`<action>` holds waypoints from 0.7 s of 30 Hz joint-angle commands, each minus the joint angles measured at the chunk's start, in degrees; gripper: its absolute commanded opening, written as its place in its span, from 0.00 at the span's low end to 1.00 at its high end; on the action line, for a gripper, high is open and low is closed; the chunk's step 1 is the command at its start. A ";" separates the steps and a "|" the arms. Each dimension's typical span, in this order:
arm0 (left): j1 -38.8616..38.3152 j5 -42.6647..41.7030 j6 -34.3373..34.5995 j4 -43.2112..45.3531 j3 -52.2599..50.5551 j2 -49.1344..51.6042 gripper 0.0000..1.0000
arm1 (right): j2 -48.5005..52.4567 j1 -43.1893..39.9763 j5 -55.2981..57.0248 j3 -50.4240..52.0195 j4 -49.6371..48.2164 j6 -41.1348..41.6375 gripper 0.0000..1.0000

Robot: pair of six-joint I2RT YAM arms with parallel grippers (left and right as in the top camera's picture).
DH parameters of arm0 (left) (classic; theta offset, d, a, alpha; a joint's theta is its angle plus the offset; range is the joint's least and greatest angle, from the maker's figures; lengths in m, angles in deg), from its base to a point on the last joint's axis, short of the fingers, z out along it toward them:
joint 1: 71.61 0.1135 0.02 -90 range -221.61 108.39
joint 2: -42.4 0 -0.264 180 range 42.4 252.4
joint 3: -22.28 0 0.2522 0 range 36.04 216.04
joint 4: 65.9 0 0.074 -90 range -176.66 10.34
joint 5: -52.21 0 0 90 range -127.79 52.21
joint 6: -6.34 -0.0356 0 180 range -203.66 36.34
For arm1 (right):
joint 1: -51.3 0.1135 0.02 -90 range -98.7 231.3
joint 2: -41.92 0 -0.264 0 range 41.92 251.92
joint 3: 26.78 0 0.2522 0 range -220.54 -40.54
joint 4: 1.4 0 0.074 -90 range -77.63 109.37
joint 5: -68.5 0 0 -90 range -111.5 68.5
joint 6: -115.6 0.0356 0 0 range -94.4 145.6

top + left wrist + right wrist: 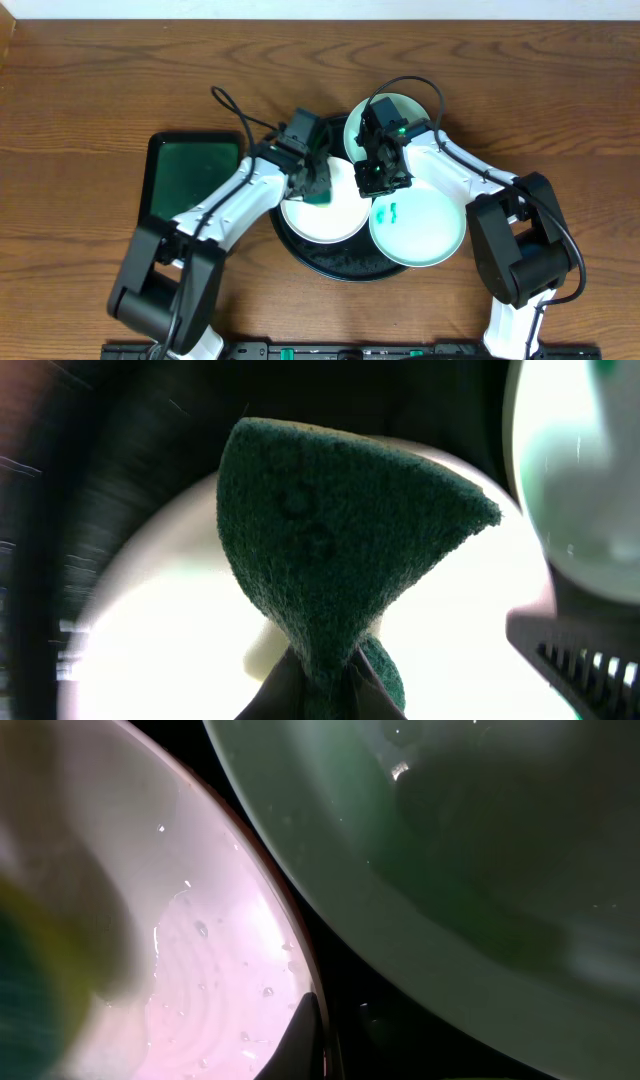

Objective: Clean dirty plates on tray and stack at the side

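Note:
The round black tray (340, 268) lies at the table's middle. A white plate (335, 222) lies on it. My left gripper (312, 186) is shut on a dark green sponge (330, 530) and holds it above this plate (170, 610). My right gripper (381, 176) pinches the same plate's right rim (200, 970); one finger (305, 1040) lies inside the rim and the other is hidden in the dark. A pale mint plate (400, 112) lies behind it and shows in the right wrist view (450, 840). A third plate (425, 230) with teal smudges overlaps the tray's right edge.
A rectangular black dish (190, 175) with green inside lies left of the tray. The bare wooden table (80, 100) surrounds everything. Both arms cross over the tray's back half.

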 commanded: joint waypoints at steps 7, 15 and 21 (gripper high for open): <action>0.63 16.06 1.44 -8.44 -2.43 2.62 0.07 | 0.61 -0.17 1.92 0.31 -1.27 1.25 0.01; 6.64 18.73 1.79 -13.88 -1.07 -8.46 0.07 | -2.80 1.27 3.13 0.17 -2.82 1.11 0.01; 7.72 17.62 0.48 -13.90 -1.09 -22.53 0.07 | -7.74 3.85 10.34 0.15 -3.41 0.00 0.01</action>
